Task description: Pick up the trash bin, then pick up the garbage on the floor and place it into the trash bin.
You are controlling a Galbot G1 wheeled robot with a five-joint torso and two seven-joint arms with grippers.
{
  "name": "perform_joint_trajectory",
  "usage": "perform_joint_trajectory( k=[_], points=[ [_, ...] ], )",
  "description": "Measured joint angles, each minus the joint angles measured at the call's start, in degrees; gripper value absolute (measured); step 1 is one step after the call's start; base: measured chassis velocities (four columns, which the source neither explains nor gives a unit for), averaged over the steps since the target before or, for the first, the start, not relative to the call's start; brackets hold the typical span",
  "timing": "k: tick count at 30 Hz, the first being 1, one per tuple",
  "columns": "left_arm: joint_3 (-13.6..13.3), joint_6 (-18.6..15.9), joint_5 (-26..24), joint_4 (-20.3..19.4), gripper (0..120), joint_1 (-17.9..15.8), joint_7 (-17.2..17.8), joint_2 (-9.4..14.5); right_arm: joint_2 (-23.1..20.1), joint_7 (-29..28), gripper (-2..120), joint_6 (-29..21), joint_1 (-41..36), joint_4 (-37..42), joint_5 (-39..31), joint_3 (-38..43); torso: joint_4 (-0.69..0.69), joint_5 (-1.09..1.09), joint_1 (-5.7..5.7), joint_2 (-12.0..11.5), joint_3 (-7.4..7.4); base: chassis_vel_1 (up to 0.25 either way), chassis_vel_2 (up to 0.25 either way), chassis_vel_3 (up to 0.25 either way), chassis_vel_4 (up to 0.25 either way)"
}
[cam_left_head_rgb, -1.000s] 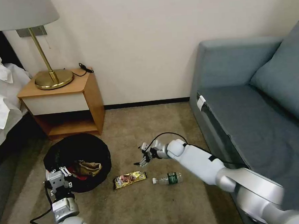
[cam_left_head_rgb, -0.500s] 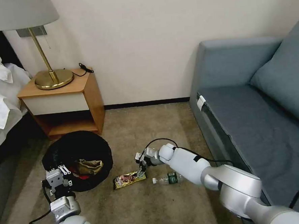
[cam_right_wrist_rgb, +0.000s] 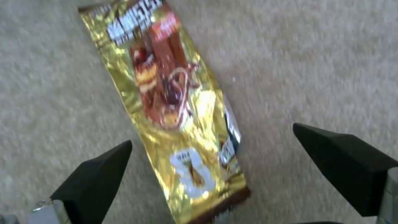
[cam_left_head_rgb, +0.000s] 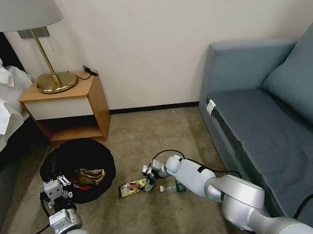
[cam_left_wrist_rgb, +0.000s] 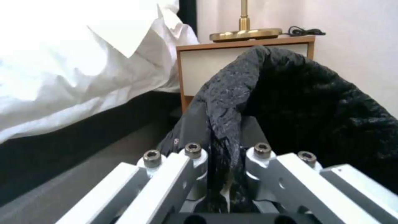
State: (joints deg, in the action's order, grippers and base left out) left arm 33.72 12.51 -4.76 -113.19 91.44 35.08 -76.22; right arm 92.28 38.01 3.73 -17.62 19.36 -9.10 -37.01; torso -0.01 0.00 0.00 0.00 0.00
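Wrapper (cam_right_wrist_rgb: 178, 109) btwn open R pincer (cam_right_wrist_rgb: 215, 174) tips

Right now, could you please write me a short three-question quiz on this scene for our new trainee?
1. True or false: the left gripper is shut on the bin's black liner rim.
2. Which item lies between the right gripper's open fingers? A) bottle B) wrapper C) paper bag
3. Fill in: the bottle lies on the ____, beside the wrapper.

Key: 1 true; 2 B; 3 carpet.
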Motion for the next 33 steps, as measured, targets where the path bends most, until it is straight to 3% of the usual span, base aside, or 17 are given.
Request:
perform_joint_trajectory(
  k=[17, 20, 26, 33],
  points=[
    [0.5, 1.7, 0.1, 2.2, 0, -0.3, 0.1, 0.2, -0.1, 0.5, 99, 1.4, -1.1, -1.9, 2.7, 1.5, 0.02, 0.00, 0.00, 0.0, 0.00, 0.000, 0.000, 0.000, 0.000],
    [0.5, 1.8, 0.1, 2.3, 0, -0.4, 0.1, 0.1, -0.1, 0.7, 87, 1.5, -1.2, -2.3, 3.0, 1.9, 0.01, 0.00, 0.00, 0.0, 0.00, 0.000, 0.000, 0.000, 0.000],
    [0.3, 1.8, 0.1, 2.3, 0, -0.8, 0.0, 0.1, -0.1, 1.5, 75, 1.6, -1.5, -2.7, 3.7, 2.8, 0.01, 0.00, 0.00, 0.0, 0.00, 0.000, 0.000, 0.000, 0.000],
    [0.0, 1.9, 0.0, 2.3, 0, -0.9, -0.3, 0.1, -0.1, 2.1, 47, 1.7, -1.5, -2.8, 3.8, 3.3, 0.01, 0.00, 0.00, 0.0, 0.00, 0.000, 0.000, 0.000, 0.000]
  ],
)
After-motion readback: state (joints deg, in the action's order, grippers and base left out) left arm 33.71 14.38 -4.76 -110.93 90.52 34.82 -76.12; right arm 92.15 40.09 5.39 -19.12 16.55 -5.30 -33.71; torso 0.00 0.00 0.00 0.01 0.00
